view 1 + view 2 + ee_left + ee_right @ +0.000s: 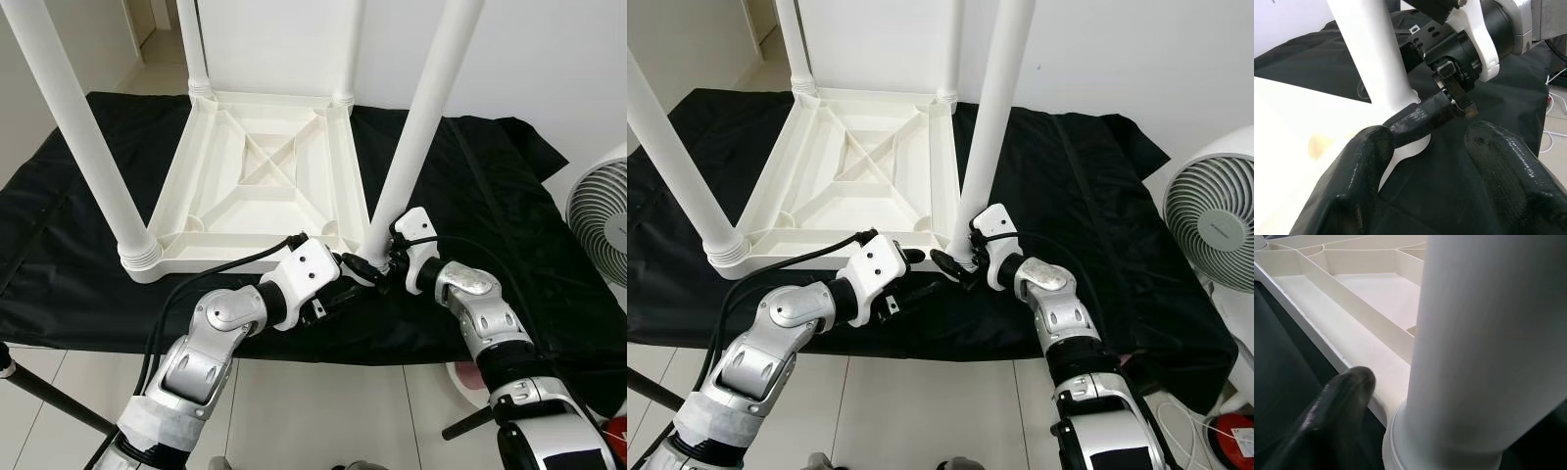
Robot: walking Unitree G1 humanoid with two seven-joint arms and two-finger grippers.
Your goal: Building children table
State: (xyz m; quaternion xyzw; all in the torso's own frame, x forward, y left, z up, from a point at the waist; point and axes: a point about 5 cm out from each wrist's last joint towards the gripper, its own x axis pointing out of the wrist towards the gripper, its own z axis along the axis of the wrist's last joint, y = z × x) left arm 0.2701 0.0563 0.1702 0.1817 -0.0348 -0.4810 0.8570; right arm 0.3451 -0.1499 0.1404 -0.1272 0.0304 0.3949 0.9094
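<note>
A white plastic children's table lies upside down on a black cloth, its four legs pointing up. My right gripper is open around the near right leg at its base, where it meets the corner socket. In the right wrist view that leg is very close, with one black finger beside it; the other finger is hidden. My left gripper hovers open just left of that corner. Its fingers stand wide apart, facing the leg base and the right gripper's finger.
The near left leg rises at the table's front left corner; two more stand at the back by the white wall. A white fan is on the right. A black stand rod crosses the tiled floor at lower left.
</note>
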